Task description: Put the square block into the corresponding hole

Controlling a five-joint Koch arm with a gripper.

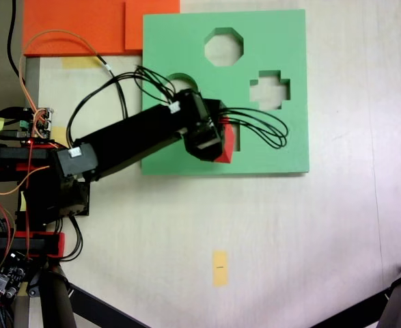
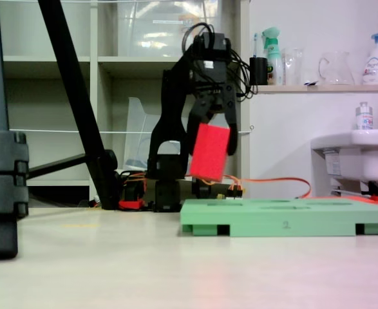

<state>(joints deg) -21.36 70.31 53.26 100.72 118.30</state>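
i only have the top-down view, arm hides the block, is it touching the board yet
Observer: No. In the side fixed view the block hangs in the air above the board.
Operator: is it level
Observer: No, it's tilted, its lower end leaning toward the arm's base.
Operator: does the end effector really have it
Observer: Yes, the end effector has a finger on each side of the block's top.

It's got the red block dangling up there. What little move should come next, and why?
Probably a slow descent while straightening the cube. In the side fixed view the gripper holds the red foam cube tilted and well clear of the green foam board. From above, the cube hangs over the board near its lower middle, where the arm covers the square cutout, so exact alignment cannot be told.
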